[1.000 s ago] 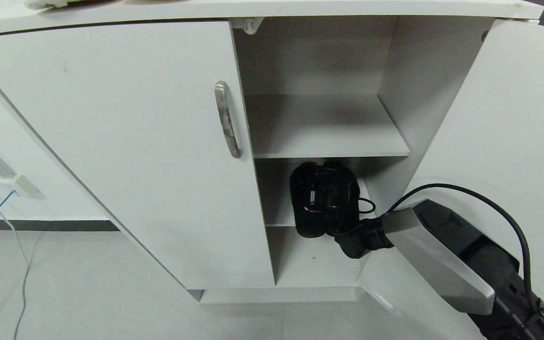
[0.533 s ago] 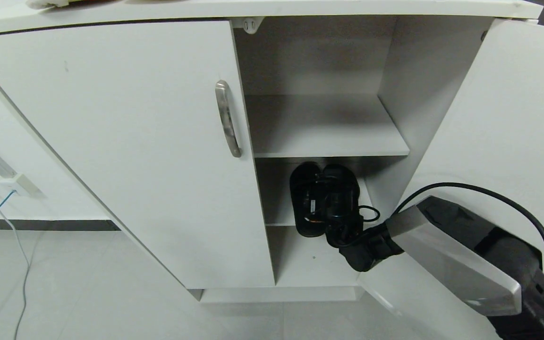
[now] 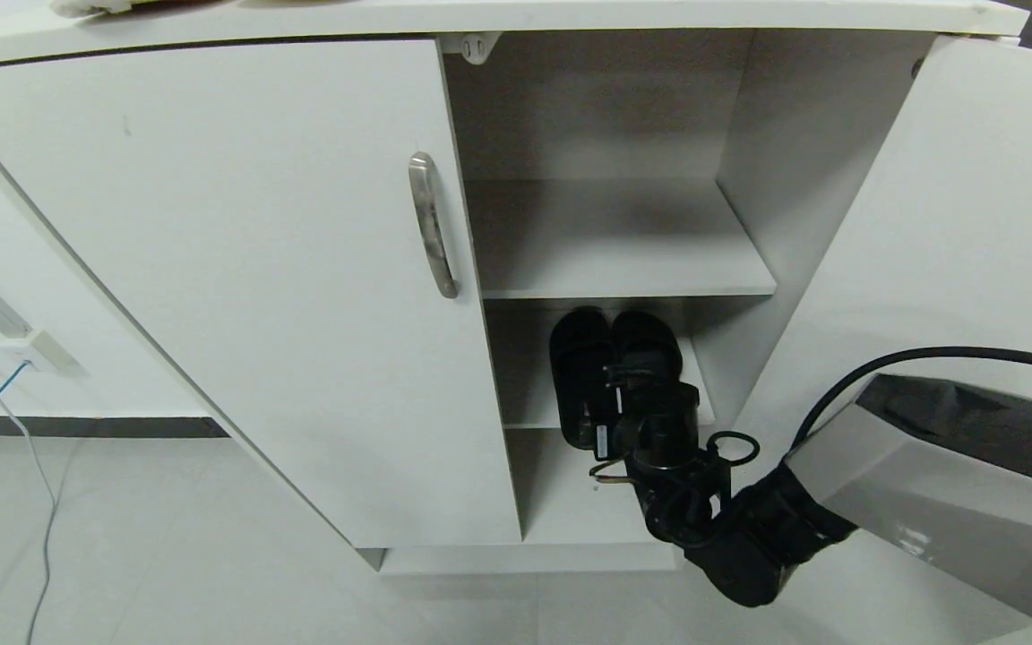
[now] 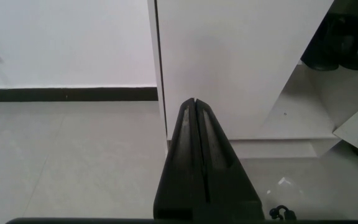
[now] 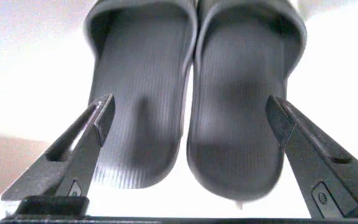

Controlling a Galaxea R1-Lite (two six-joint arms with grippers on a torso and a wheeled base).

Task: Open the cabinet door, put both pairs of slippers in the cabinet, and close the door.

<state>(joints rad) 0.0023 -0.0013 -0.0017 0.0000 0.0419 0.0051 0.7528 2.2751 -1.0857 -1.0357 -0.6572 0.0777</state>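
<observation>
Cabinet shelf [image 3: 527,394] with dark slippers [image 3: 580,358] at its front edge; right jaws spread just outside, left jaws pressed together.

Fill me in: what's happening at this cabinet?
The right gripper, open, sits just in front of a pair of dark slippers lying side by side on the lower shelf of the cabinet. The right door stands open; the left door is closed. The left gripper is shut, holding nothing.
</observation>
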